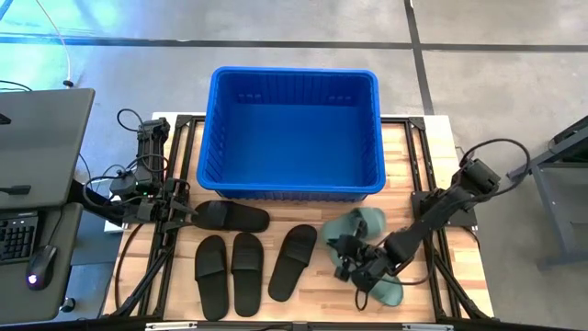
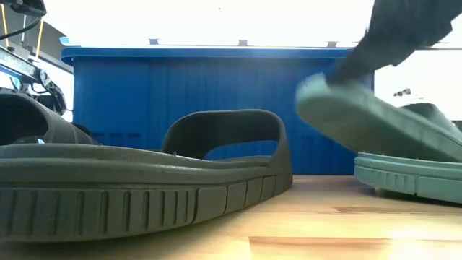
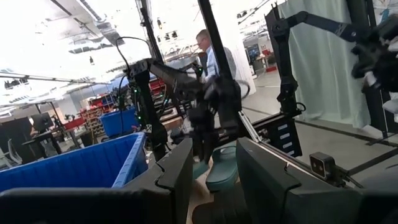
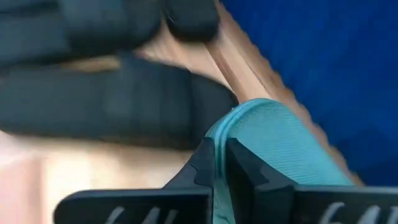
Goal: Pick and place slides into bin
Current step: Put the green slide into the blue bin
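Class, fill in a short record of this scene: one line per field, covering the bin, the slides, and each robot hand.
bin: blue, nothing in it
black slides: four on the table, in front of the bin
green slides: two, right of the black ones
right hand: shut on a green slide, lifting one end
left hand: at the table's left edge, open, by a black slide

Beyond the left gripper (image 3: 213,177) and its parted fingers, the right arm (image 3: 211,109) lifts a green slide (image 3: 222,167) beside the blue bin (image 3: 74,167); a person (image 3: 208,53) stands behind.
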`<action>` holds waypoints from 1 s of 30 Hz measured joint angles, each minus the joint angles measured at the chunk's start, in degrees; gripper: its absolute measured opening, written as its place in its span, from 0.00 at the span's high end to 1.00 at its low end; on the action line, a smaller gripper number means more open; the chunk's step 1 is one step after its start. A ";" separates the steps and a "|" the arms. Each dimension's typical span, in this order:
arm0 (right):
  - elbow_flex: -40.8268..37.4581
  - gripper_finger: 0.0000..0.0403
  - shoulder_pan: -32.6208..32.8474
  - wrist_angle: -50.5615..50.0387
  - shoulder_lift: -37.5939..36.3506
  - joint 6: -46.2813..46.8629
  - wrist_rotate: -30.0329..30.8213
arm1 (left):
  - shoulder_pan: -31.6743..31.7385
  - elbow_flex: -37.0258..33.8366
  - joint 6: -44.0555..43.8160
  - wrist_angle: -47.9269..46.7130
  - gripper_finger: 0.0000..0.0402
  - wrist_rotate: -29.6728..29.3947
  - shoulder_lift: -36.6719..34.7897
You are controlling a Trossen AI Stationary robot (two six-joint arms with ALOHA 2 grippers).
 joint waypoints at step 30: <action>42.67 1.00 5.27 -2.40 -0.31 -72.12 5.50 | 0.00 0.00 0.01 -1.29 0.71 0.00 0.00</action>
